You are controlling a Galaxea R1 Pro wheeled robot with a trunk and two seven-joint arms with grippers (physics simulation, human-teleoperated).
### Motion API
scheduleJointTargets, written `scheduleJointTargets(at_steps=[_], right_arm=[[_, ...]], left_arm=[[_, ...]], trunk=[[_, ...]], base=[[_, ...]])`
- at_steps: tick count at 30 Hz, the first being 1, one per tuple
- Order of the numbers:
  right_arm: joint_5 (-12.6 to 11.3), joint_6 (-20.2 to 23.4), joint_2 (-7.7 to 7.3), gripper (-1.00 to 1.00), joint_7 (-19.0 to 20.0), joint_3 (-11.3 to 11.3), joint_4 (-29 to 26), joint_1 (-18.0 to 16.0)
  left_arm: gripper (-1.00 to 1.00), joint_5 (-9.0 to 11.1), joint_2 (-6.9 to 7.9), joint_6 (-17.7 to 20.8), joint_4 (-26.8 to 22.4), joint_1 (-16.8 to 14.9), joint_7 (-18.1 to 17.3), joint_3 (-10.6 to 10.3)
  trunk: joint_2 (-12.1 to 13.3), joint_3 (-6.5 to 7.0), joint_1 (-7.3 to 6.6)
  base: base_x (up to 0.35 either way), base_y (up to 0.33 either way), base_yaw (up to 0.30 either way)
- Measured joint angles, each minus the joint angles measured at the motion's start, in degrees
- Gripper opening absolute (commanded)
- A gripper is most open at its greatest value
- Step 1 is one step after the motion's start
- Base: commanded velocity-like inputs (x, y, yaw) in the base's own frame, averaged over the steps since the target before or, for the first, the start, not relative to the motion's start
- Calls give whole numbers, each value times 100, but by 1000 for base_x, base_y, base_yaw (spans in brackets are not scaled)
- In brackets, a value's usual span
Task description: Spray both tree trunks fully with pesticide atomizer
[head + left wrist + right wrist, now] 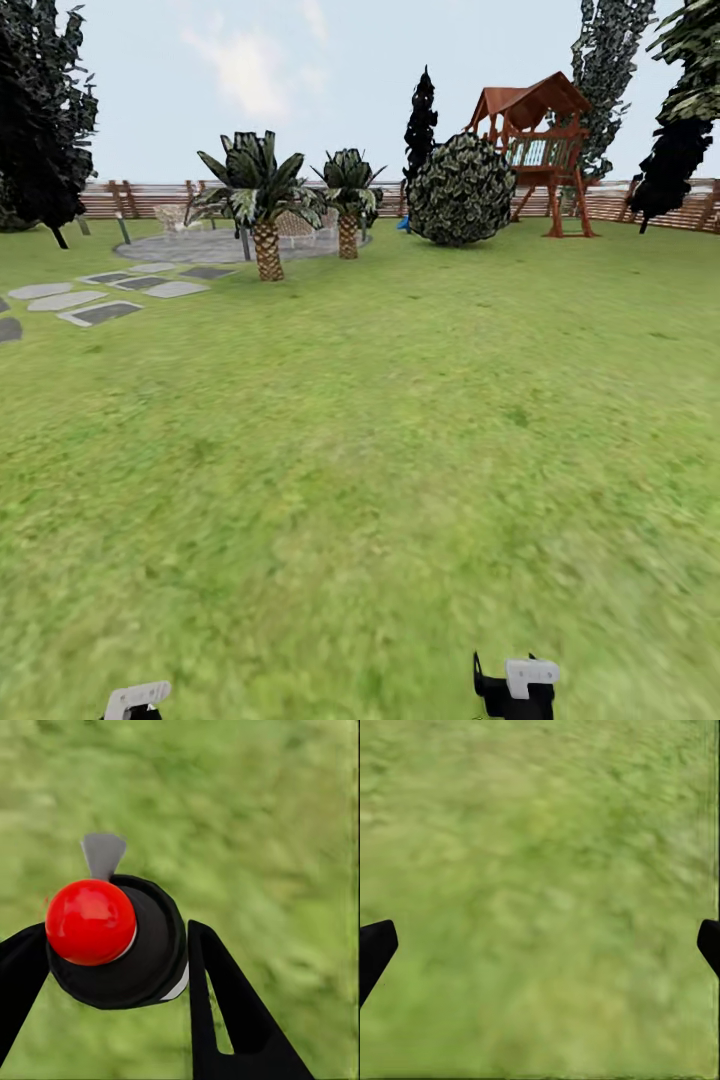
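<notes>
While we look from the head camera, both arms hang low at the bottom edge of the picture, with the left gripper (137,700) and the right gripper (517,686) showing just their white and black tips over the grass floor (360,480). From the left wrist camera we see the left gripper (112,967) closed around the pesticide atomizer (112,941), a black round body with a red ball on top and a small grey nozzle, one black finger (225,1012) on each side of it and touching it. From the right wrist camera the right gripper (540,952) is spread wide with nothing between its fingertips (375,945), pointing down at blurry grass. We can read no label or writing on the atomizer. Far ahead stand two short palms (265,200), a round shrub (462,190), a wooden play tower (535,140), grey stepping slabs (100,300) and the slat fence (140,198).
</notes>
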Motion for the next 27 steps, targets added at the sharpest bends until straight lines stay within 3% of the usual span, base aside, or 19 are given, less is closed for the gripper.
scheduleJointTargets(at_steps=[27], right_arm=[[0,-1,0,100,1,0,3,0]], left_arm=[[-100,1,4,0,8,2,0,13]], trunk=[[0,-183,0]], base=[[0,-272,-218]])
